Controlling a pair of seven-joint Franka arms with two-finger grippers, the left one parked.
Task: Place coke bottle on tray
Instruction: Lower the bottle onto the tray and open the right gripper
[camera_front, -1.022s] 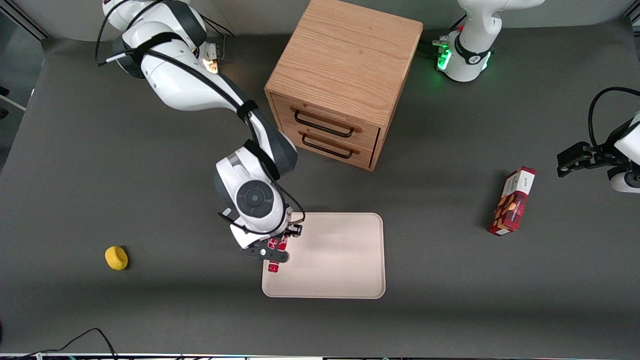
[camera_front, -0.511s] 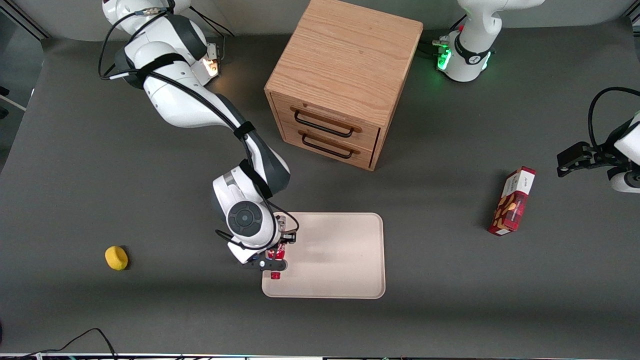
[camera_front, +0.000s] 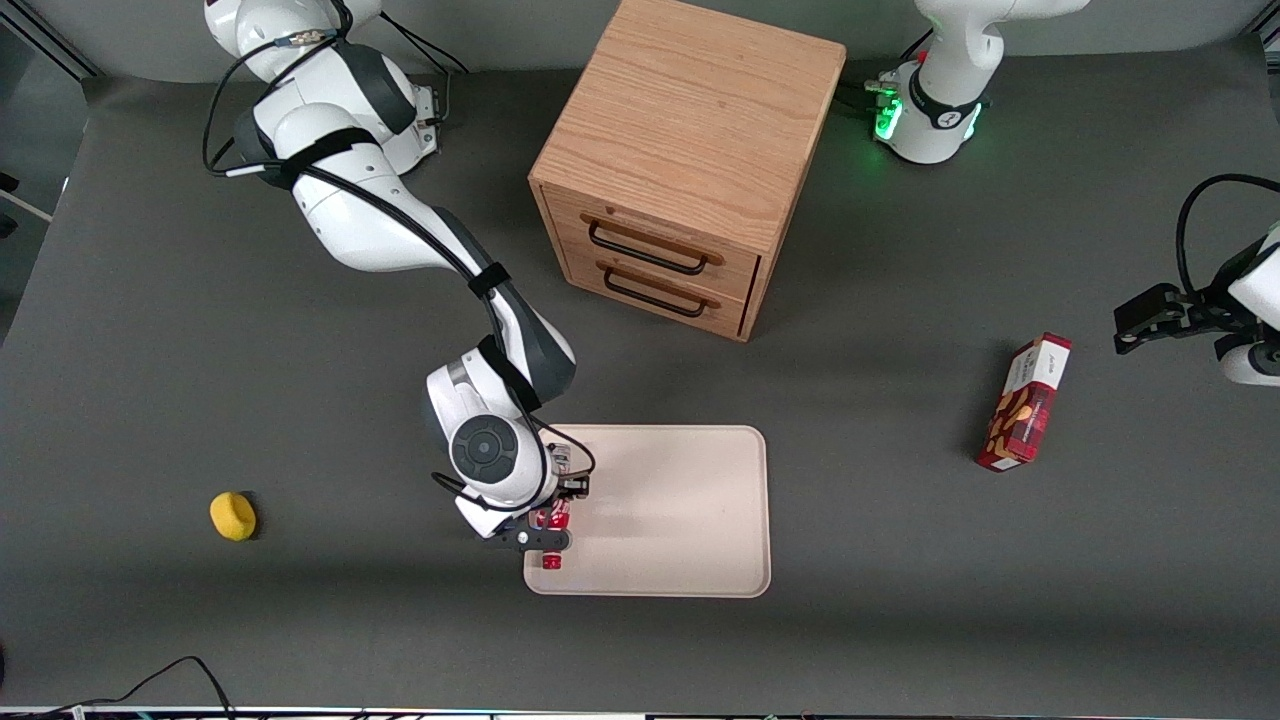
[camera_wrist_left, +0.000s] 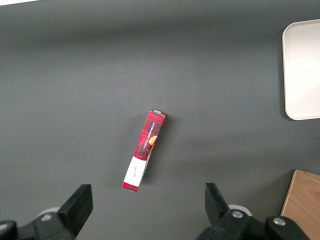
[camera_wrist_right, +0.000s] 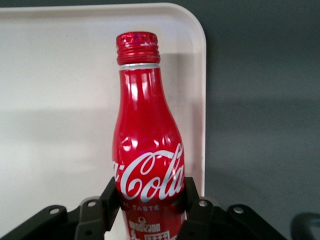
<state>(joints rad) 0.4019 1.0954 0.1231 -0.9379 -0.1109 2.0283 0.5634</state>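
My right gripper (camera_front: 548, 527) is shut on the coke bottle (camera_front: 551, 540), a slim red bottle with white script and a red cap. It holds the bottle over the pale beige tray (camera_front: 680, 520), at the tray's end toward the working arm and near its front corner. In the right wrist view the black fingers (camera_wrist_right: 111, 199) press on both sides of the bottle (camera_wrist_right: 147, 150) below the logo, with the tray (camera_wrist_right: 60, 100) under it and its rim close beside the bottle. I cannot tell whether the bottle touches the tray.
A wooden two-drawer cabinet (camera_front: 690, 160) stands farther from the front camera than the tray. A red snack box (camera_front: 1025, 402) lies toward the parked arm's end; it also shows in the left wrist view (camera_wrist_left: 144, 150). A yellow object (camera_front: 232, 516) lies toward the working arm's end.
My gripper has moved with the bottle a little nearer the front camera and lower, along the tray's edge. The arm's upper links have moved nearer the front camera.
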